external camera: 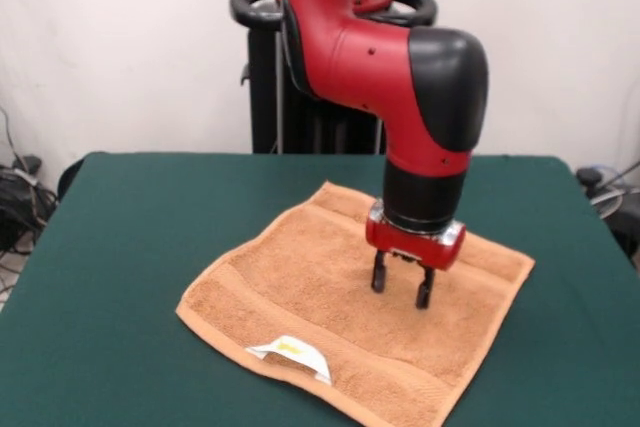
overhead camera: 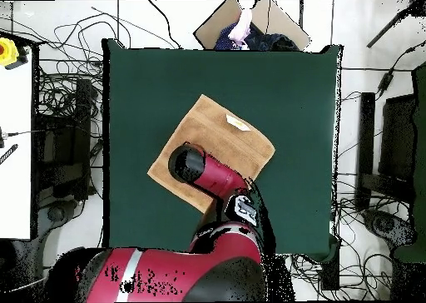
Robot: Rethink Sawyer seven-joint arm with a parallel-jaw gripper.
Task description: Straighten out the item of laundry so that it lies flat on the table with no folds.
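The orange-tan terry towel [external camera: 330, 287] lies spread on the dark green table [external camera: 130, 247], turned like a diamond, with border bands along its edges. Its small white label with yellow print [external camera: 292, 352] sits by the near edge, where the hem looks slightly lifted. My gripper [external camera: 401, 289] hangs straight down over the towel's right half, fingers open with nothing between them, tips at or just above the cloth. In the overhead view the towel [overhead camera: 225, 141] lies near the table's [overhead camera: 141, 83] middle; the arm covers its lower part and hides the gripper.
The black pedestal [external camera: 270, 77] stands behind the table's far edge. Cables and equipment [overhead camera: 58, 133] lie on the floor around the table. A brown box or board with cloth items on it shows at the overhead view's top edge, past the table.
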